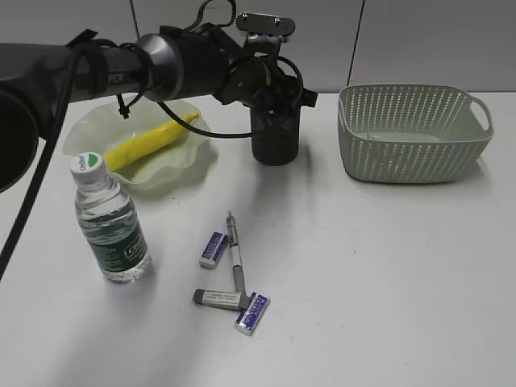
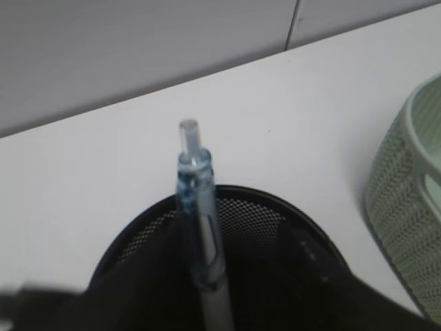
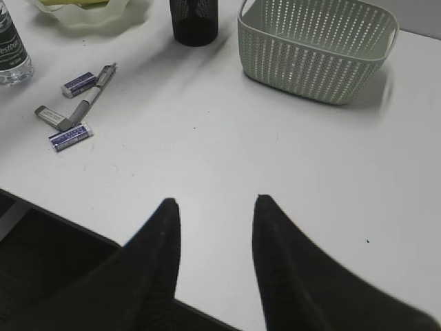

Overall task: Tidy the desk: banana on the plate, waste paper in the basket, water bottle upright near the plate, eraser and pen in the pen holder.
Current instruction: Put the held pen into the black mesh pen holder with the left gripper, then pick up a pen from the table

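The exterior view looked down at a slant across the table [image 1: 387,282] toward the back wall. The left wrist view sat close above the holder [image 2: 234,227] — its rim filled the lower frame, the basket [image 2: 413,200] at the right edge. The right wrist view looked from the near edge — holder [image 3: 194,21] and basket [image 3: 317,48] far off, shared by all three.

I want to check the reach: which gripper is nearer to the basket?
Left. The left gripper is over the pen holder beside the basket; the right gripper is at the table's near edge.
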`<action>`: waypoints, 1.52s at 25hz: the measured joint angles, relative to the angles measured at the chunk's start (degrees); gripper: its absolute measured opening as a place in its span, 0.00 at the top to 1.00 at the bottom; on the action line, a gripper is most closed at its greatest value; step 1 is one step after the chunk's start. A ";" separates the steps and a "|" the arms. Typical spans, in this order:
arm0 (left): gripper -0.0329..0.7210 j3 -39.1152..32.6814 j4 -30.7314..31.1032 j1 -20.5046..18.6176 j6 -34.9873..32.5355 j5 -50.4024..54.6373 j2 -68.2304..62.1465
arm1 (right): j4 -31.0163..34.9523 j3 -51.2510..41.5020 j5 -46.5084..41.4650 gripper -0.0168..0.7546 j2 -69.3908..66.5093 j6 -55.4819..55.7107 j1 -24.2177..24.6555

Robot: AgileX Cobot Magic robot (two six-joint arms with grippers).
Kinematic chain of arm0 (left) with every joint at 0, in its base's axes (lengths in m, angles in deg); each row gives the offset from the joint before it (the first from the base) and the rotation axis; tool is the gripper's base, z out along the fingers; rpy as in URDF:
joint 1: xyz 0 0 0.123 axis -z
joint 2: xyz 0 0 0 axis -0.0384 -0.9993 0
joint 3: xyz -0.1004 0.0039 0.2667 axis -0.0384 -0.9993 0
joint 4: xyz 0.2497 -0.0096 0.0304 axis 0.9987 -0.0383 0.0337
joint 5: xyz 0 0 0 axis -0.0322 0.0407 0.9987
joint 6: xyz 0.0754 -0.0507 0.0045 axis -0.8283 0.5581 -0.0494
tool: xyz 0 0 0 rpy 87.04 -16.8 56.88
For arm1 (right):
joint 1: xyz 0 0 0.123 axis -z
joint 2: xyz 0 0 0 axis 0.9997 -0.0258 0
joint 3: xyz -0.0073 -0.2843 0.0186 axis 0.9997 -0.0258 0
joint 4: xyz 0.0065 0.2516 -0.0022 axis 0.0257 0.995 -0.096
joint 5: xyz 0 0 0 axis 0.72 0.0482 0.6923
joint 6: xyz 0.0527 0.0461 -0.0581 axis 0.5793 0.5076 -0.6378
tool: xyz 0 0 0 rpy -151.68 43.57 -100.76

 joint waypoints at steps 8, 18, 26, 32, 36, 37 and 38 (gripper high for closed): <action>0.25 0.00 -0.87 0.24 0.03 1.71 4.11 | 0.00 0.00 0.00 0.60 0.00 0.00 0.00; 0.28 0.00 -1.01 4.19 -0.19 17.06 18.53 | 0.00 0.00 -0.05 0.60 0.10 0.00 0.00; 0.30 -0.08 -1.25 4.96 -7.46 48.02 30.55 | 0.00 0.00 -0.05 0.60 0.10 0.05 0.00; 0.36 -10.21 -12.40 4.95 -14.75 50.79 45.47 | 0.00 0.00 -0.05 0.60 0.10 0.05 0.00; 0.39 -29.29 -17.50 5.14 -17.31 50.91 59.80 | 0.00 0.00 -0.10 0.60 0.10 0.07 0.00; 0.39 -35.33 -17.90 5.14 -17.51 50.96 63.79 | 0.00 0.00 -0.10 0.60 0.10 0.07 0.00; 0.39 -41.44 -18.17 5.14 -17.63 51.04 67.92 | 0.00 0.00 -0.10 0.60 0.10 0.07 0.00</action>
